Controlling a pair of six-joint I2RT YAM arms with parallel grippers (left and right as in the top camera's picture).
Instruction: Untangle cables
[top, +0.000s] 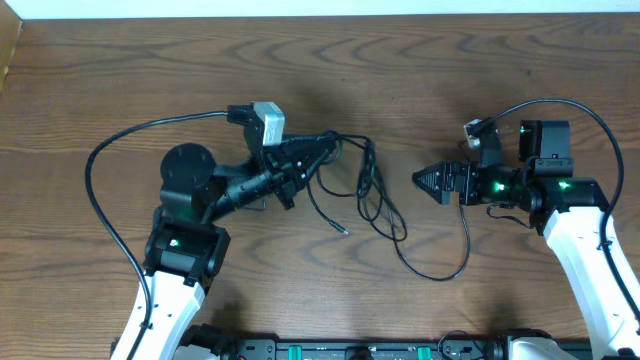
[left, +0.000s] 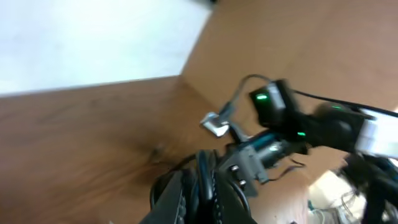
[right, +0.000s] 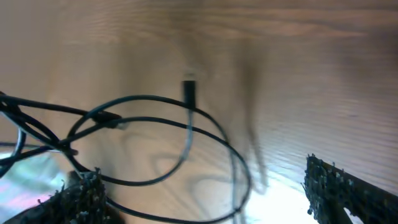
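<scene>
Thin black cables (top: 372, 190) lie loosely tangled, centre of the overhead view; loops cross over each other. One plug end (top: 345, 231) lies free below; a long loop sweeps right.

Black arms (top: 200, 190), white lower shells (top: 590, 250), green lights (top: 497, 186), apparently ridged fingertips (right: 336, 186)

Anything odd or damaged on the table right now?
Nothing damaged or spilled. The cables lie in crossed loops between the left end effector, which grips them, and the open right end effector.
</scene>
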